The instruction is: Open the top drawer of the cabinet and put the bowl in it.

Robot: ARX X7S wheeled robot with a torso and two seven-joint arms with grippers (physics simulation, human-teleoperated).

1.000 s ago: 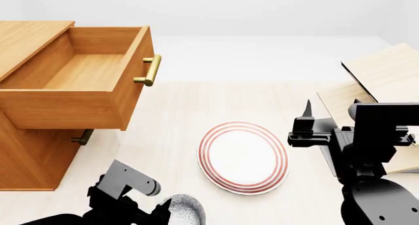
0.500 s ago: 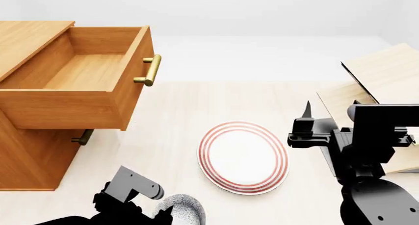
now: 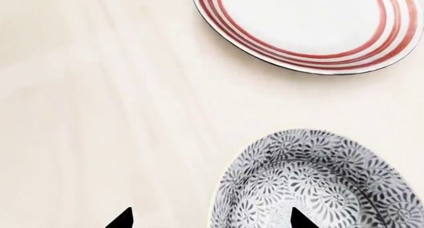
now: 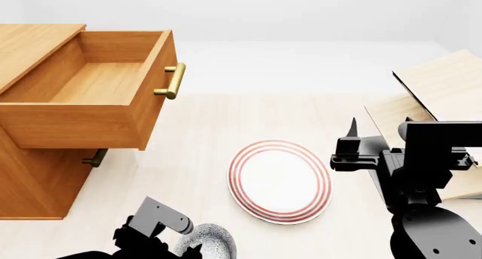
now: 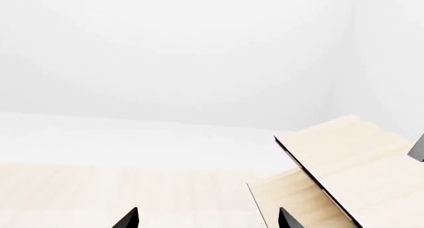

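The left pincer (image 3: 209, 219) is hanging low over the pale wooden bench (image 3: 99, 114), its two black fingertips (image 3: 122, 219) spread wide apart. One tip is standing over bare bench, the other over the patterned wall of the bowl (image 3: 318, 183), so the bowl's rim is lying between the tips, though whether either tip is touching it cannot be told. The bowl is sitting on the bench, grey-white with a dark floral pattern. Ahead of the left pincer, past the bowl and apart from it, the red-ringed white plate (image 3: 308, 27) is lying flat.

In the head view the left pincer (image 4: 188, 250) is showing at the lower edge, with the bowl (image 4: 214, 241) just beside it and partly hidden by the arm. The plate (image 4: 280, 181) is lying between the two arms. The top drawer (image 4: 83, 95) of the cabinet (image 4: 34, 180) is standing pulled well out, above and to the far side of the left pincer, its inside bare and its brass bar handle (image 4: 172, 81) facing the plate.

The right pincer (image 4: 353, 141) is hovering above the bench beside the plate, away from the bowl. In its wrist view its two dark tips (image 5: 127, 219) are standing well apart with nothing between them, pointing toward the far edge of the bench and the white wall, with the pale tilted-board shelf rack (image 5: 338, 173) off to the right.
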